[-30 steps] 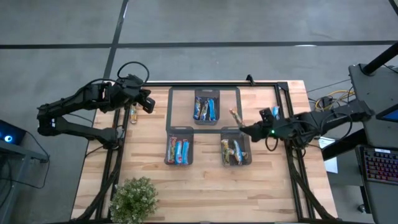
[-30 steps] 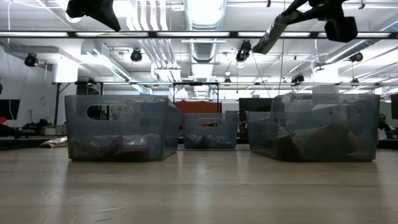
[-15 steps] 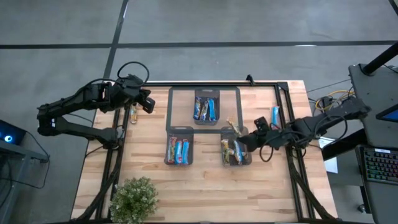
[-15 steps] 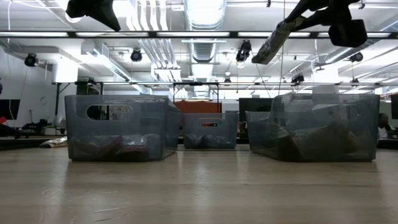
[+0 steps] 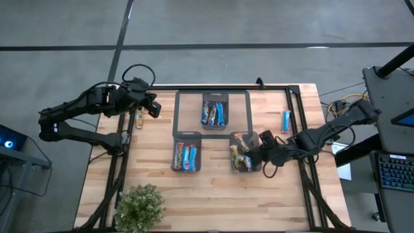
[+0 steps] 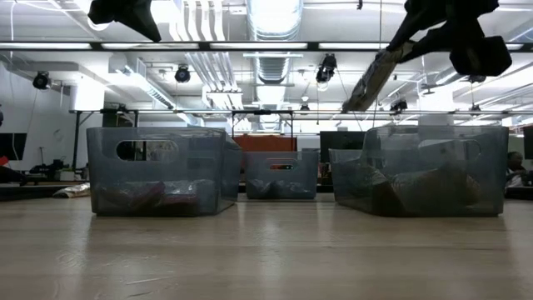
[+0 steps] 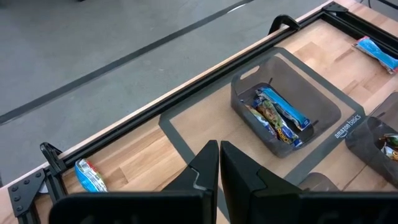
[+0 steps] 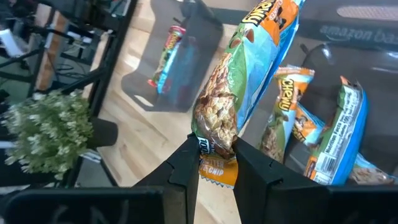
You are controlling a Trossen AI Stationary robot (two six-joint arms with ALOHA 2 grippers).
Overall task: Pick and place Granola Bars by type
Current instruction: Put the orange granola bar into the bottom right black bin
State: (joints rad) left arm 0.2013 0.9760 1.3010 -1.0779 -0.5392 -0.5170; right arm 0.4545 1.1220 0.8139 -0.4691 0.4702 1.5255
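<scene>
My right gripper (image 5: 252, 149) (image 8: 214, 163) is shut on a granola bar (image 8: 249, 74) with a green, blue and orange wrapper, above the near right bin (image 5: 257, 167). That bin holds several alike bars (image 8: 336, 134). The far bin (image 5: 215, 123) and the near left bin (image 5: 185, 169) hold blue and red-and-blue bars. One blue bar (image 5: 286, 120) lies flat on the table near the right edge, and another bar (image 5: 138, 118) (image 7: 90, 176) lies by the left edge. My left gripper (image 5: 154, 108) (image 7: 219, 163) is shut and hovers near the far left corner. My right gripper pinches the bar between its two fingers at one end (image 8: 216, 149), just above the crimped orange seal. The bar is lifted clear and, in the low view, slants downward from the fingers (image 6: 371, 77) over the near right bin.
A potted plant (image 5: 139, 206) stands at the near left corner. A dark frame outline (image 5: 176, 116) on the tabletop surrounds the far bin. Black rails (image 5: 297, 110) run along the table's sides. Bare wood lies between the bins and the near edge.
My right gripper has carried the bar from beside the near right bin's far right corner toward the near edge, over that bin. In the low view the bar has come lower and tipped steeper. The left arm has kept still.
</scene>
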